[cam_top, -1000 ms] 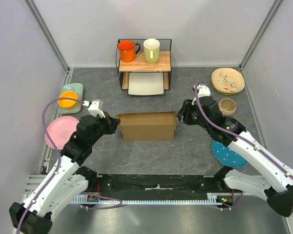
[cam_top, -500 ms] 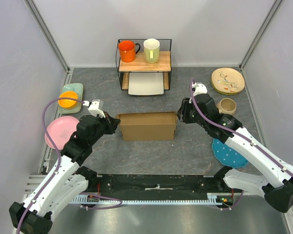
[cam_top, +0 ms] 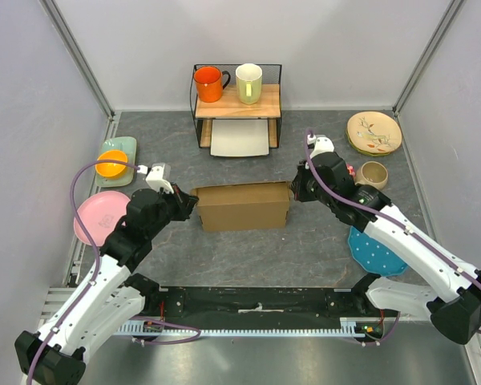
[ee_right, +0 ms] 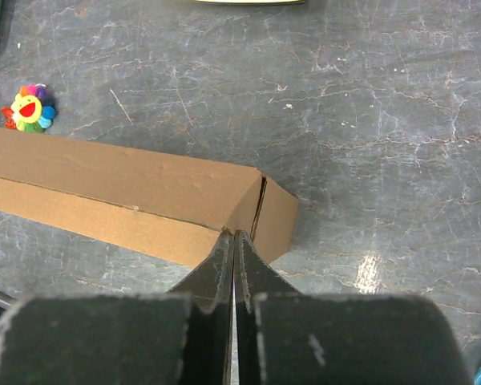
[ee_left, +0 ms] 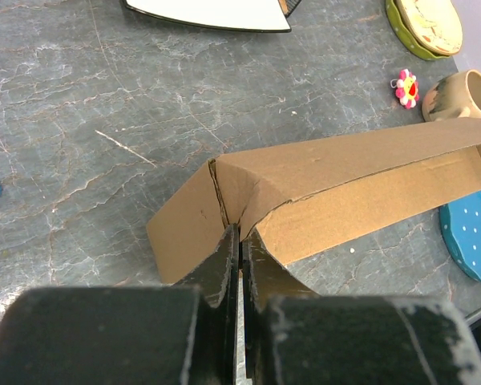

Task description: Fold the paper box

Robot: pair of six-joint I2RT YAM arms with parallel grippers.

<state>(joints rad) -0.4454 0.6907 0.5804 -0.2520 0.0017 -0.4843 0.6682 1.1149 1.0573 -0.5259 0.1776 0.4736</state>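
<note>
The brown paper box [cam_top: 242,207] lies in the middle of the table as a long, shallow folded shape. My left gripper [cam_top: 191,204] is at its left end. In the left wrist view the jaws are shut and the tips [ee_left: 240,234] touch the box [ee_left: 345,172] where its end flap creases. My right gripper [cam_top: 293,192] is at the box's right end. In the right wrist view the jaws are shut, and the tips [ee_right: 233,235] press against the near corner of the box [ee_right: 128,180]. Nothing shows between either pair of fingers.
A wire and wood shelf [cam_top: 236,103] at the back holds an orange mug [cam_top: 208,83] and a pale green mug [cam_top: 248,83], with a white tray [cam_top: 240,138] beneath. An orange bowl [cam_top: 111,163] and pink plate [cam_top: 96,215] lie left. A patterned plate [cam_top: 373,132], beige cup [cam_top: 373,175] and blue plate [cam_top: 377,253] lie right.
My right gripper has shifted a little left and toward the back along the box's right end. The left arm and the box have barely moved.
</note>
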